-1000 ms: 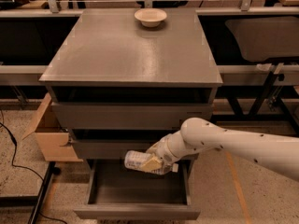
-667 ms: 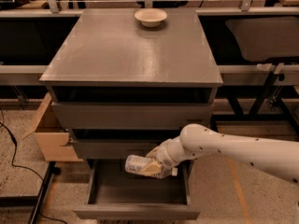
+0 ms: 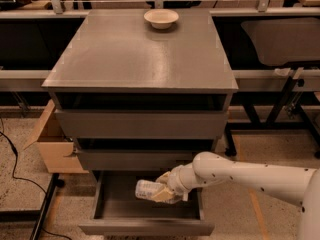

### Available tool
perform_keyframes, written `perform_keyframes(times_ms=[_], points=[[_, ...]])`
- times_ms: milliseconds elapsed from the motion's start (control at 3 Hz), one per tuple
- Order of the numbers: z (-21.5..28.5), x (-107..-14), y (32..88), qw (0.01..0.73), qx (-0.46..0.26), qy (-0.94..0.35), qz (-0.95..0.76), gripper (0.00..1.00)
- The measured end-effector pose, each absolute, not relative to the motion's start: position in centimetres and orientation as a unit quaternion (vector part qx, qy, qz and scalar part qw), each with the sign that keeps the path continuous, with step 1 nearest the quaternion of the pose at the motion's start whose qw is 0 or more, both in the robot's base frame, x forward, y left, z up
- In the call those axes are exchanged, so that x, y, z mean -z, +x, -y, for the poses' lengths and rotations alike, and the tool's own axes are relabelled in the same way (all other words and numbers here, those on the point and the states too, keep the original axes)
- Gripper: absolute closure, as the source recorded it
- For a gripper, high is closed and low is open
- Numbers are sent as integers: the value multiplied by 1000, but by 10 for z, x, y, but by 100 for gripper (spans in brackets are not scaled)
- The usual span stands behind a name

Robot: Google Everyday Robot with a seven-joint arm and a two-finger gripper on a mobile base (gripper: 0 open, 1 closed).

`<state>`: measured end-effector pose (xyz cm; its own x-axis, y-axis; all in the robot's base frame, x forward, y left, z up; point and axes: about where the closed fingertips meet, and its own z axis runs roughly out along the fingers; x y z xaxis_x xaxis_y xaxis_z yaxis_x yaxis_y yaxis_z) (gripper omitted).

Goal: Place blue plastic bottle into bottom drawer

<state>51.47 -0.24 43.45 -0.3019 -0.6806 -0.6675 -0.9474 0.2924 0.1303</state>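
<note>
lower and a touch further toward 9 o'clock than a second ago, the gripper [image 3: 164,193] has its jaws clamped on the blue plastic bottle [image 3: 146,189], held sideways over the pulled-out bottom drawer [image 3: 145,227], its free end pointing to 9 o'clock. the white arm [image 3: 240,176] reaches in from 3 o'clock. a cream bowl [image 3: 161,18] sits at 12 o'clock on the cabinet top [image 3: 142,59]; a cardboard box [image 3: 52,146] stands at the cabinet's 9 o'clock.
</note>
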Motion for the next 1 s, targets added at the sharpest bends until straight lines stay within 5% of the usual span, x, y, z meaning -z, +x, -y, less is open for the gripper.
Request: perform_keyframes(times_ms=[1000], points=[[-17, -324, 528, 288, -296, -516, -751, 100]])
